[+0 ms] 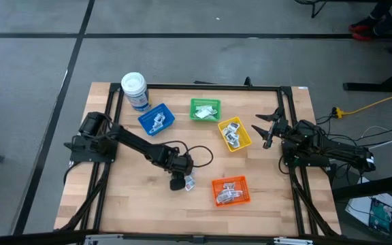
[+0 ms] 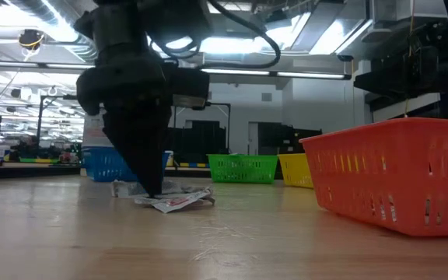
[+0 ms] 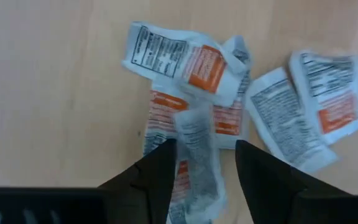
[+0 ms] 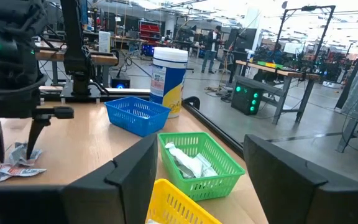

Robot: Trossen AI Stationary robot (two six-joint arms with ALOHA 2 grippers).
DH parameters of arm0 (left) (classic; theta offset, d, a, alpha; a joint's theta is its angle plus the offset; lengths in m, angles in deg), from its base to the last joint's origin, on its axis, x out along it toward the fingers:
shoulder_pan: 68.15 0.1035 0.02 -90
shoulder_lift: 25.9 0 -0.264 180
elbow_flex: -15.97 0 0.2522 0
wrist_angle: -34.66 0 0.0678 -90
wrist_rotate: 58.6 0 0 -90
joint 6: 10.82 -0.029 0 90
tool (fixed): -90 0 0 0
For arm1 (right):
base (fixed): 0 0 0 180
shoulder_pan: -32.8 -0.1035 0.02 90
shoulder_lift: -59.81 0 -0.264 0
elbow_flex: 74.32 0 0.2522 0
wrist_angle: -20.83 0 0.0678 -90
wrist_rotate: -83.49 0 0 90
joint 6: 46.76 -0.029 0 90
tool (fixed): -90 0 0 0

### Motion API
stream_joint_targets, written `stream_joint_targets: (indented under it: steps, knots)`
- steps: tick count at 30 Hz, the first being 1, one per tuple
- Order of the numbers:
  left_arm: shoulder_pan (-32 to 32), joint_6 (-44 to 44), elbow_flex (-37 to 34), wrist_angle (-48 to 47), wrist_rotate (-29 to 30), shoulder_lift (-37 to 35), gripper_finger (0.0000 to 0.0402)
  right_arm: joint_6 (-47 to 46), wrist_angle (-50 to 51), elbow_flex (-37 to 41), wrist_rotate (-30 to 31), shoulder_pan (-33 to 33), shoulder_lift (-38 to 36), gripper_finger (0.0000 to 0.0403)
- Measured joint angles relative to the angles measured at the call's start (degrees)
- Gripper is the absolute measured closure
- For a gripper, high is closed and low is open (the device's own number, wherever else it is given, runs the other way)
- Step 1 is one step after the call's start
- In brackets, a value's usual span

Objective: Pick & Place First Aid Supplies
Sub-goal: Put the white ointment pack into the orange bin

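High view: I had the left gripper (image 1: 182, 180) over loose packets (image 1: 189, 182) on the worktop (image 1: 114, 197), just beside the orange bin (image 1: 231, 191); right gripper (image 1: 269, 127) waited well apart, jaws wide.
Low view: jaw tips sat down at the packet pile (image 2: 169, 198).
Left wrist view: jaws spread, one crumpled packet (image 3: 194, 152) between them, long axis running along the fingers (image 3: 157, 177).
Right wrist view: green bin (image 4: 201, 158) held packets; blue bin (image 4: 135, 115) contents hidden.

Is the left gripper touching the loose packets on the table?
Touching. In the low view the left gripper has its fingertips down in the packets; the left wrist view shows its open fingers straddling one packet.
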Motion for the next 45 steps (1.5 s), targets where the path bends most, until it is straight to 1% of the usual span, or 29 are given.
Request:
stream_joint_targets:
  steps: [5, 9, 19, 22, 26, 32, 40, 45]
  knots:
    - [0.0, -0.1, 0.2, -0.1, 0.2, 0.7, 0.0259, 0.0, 0.0, 0.0, 0.0, 0.0, 0.0, 0.0166]
    - [0.0, -0.1, 0.2, -0.4, 0.6, 0.2, 0.0284, 0.0, 0.0, 0.0, 0.0, 0.0, 0.0, 0.0166]
    - [0.0, 0.0, 0.2, -0.2, 0.6, -2.5, 0.0393, 0.0, 0.0, 0.0, 0.0, 0.0, 0.0, 0.0166]
    - [0.0, -0.5, 0.8, -0.1, 0.6, -3.9, 0.0395, 0.0, 0.0, 0.0, 0.0, 0.0, 0.0, 0.0166]
    - [0.0, -3.5, 3.2, 2.0, 1.2, -5.4, 0.0396, 0.0, 0.0, 0.0, 0.0, 0.0, 0.0, 0.0166]
    - [0.1, -9.5, 8.5, 11.5, 1.3, -5.9, 0.0397, 0.0, 0.0, 0.0, 0.0, 0.0, 0.0, 0.0166]
    - [0.8, -10.6, 11.5, 27.4, 1.1, -5.1, 0.0399, 0.0, 0.0, 0.0, 0.0, 0.0, 0.0, 0.0166]
    - [0.8, -10.6, 13.7, 32.0, -3.5, -1.1, 0.0396, 0.0, 0.0, 0.0, 0.0, 0.0, 0.0, 0.0166]
